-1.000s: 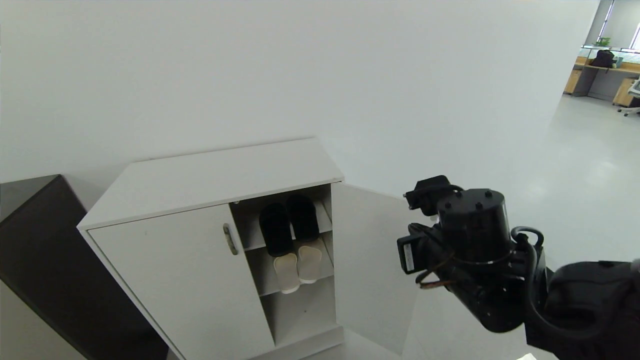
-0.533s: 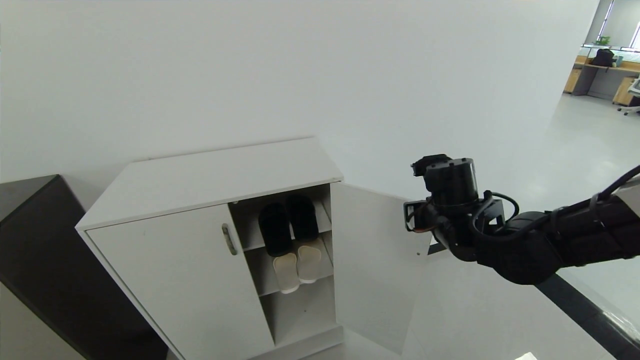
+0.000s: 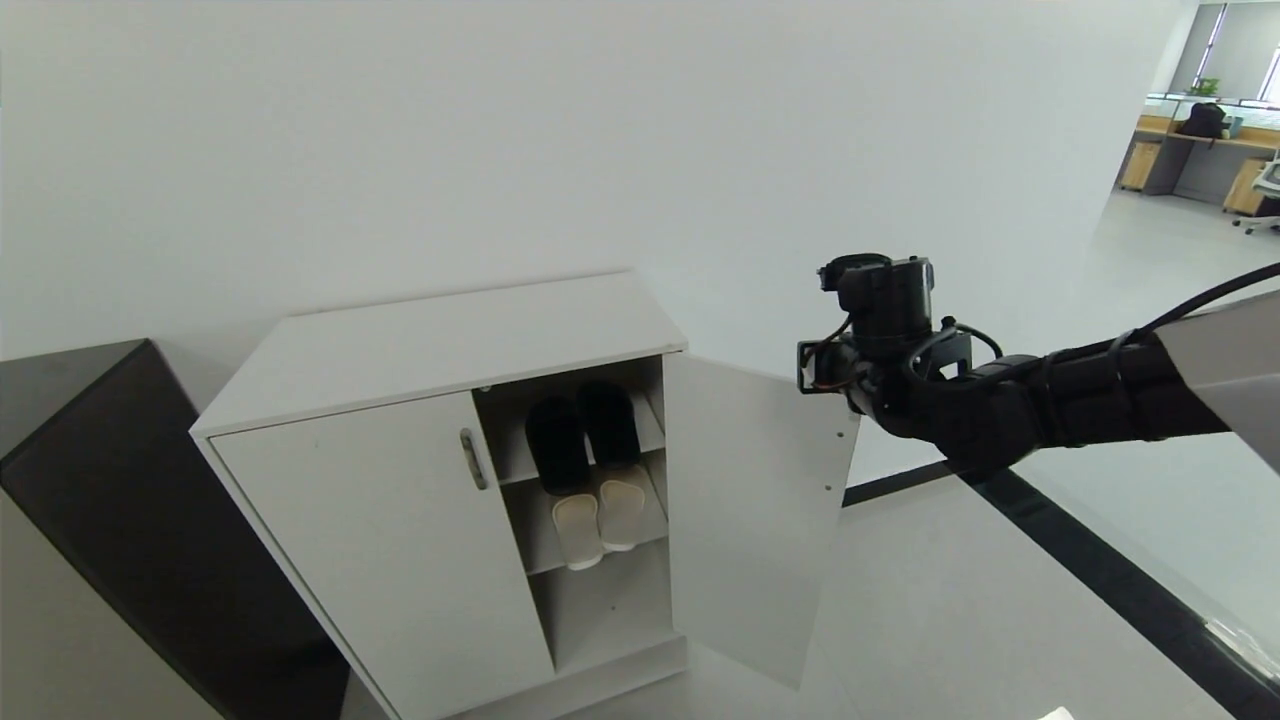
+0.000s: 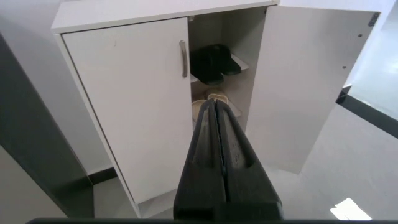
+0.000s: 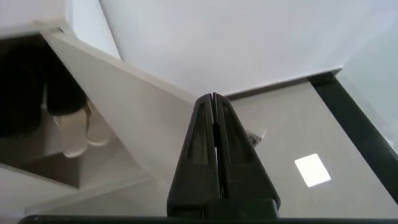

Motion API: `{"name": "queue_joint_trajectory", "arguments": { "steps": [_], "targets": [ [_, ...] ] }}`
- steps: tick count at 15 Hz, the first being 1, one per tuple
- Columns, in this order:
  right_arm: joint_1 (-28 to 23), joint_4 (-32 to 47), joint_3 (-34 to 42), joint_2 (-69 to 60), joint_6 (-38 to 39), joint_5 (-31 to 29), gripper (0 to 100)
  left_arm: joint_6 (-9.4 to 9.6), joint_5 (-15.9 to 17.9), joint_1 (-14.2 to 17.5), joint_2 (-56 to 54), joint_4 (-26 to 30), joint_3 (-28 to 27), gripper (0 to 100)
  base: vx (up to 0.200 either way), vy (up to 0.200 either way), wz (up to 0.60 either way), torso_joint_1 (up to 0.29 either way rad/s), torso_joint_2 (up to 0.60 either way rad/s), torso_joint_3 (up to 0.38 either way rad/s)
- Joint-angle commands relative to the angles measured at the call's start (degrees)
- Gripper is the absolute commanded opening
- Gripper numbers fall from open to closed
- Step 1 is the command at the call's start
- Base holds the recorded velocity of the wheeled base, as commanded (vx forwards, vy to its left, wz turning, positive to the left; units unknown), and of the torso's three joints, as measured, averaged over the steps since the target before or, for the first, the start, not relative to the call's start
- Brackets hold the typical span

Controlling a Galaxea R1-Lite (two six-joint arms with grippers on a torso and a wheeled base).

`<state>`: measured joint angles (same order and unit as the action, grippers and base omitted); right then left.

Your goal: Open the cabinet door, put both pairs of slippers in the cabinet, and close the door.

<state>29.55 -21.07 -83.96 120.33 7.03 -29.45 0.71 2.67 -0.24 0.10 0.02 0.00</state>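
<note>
A white cabinet (image 3: 440,340) stands against the wall, its left door shut and its right door (image 3: 750,510) swung open. Black slippers (image 3: 585,430) lie on the upper shelf and cream slippers (image 3: 598,510) on the shelf below. My right arm's wrist (image 3: 880,300) hangs just beyond the top outer corner of the open door. In the right wrist view the right gripper (image 5: 213,98) is shut on nothing, on the outer side of the door (image 5: 124,118). My left gripper (image 4: 216,102) is shut and empty, in front of the cabinet (image 4: 124,93), partly hiding the cream slippers (image 4: 202,106).
A dark box-like piece of furniture stands beside the cabinet's left side. A black strip (image 3: 1090,590) runs across the grey floor at the right. A white scrap (image 5: 311,169) lies on the floor. An office area (image 3: 1210,130) opens at the far right.
My right arm has stretched forward, from close to the camera to the open door's top outer corner. The head camera has shifted a little.
</note>
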Motion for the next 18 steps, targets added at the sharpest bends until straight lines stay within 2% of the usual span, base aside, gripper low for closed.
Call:
{"name": "queue_joint_trajectory", "arguments": {
  "steps": [1, 3, 8, 11, 18],
  "targets": [
    [-1.2, 0.8, -3.2, 2.8, 0.0, 0.1, 0, 0.0, 0.0, 0.0, 0.0, 0.1, 0.0, 0, 0.0, 0.0, 0.0, 0.0, 0.0, 0.0],
    [-2.2, 5.6, -6.8, 3.8, 0.0, 1.6, 0, 0.0, 0.0, 0.0, 0.0, 0.1, 0.0, 0, 0.0, 0.0, 0.0, 0.0, 0.0, 0.0],
    [-3.9, 12.0, -12.7, 5.8, 0.1, 5.4, 0, 0.0, 0.0, 0.0, 0.0, 0.1, 0.0, 0, 0.0, 0.0, 0.0, 0.0, 0.0, 0.0],
    [-4.5, 18.7, -17.8, 7.8, 4.4, 9.5, 0, 0.0, 0.0, 0.0, 0.0, 0.1, 0.0, 0, 0.0, 0.0, 0.0, 0.0, 0.0, 0.0],
    [-4.9, 19.3, -19.8, 10.6, 5.7, 10.1, 0, 0.0, 0.0, 0.0, 0.0, 0.1, 0.0, 0, 0.0, 0.0, 0.0, 0.0, 0.0, 0.0]
  ]
}}
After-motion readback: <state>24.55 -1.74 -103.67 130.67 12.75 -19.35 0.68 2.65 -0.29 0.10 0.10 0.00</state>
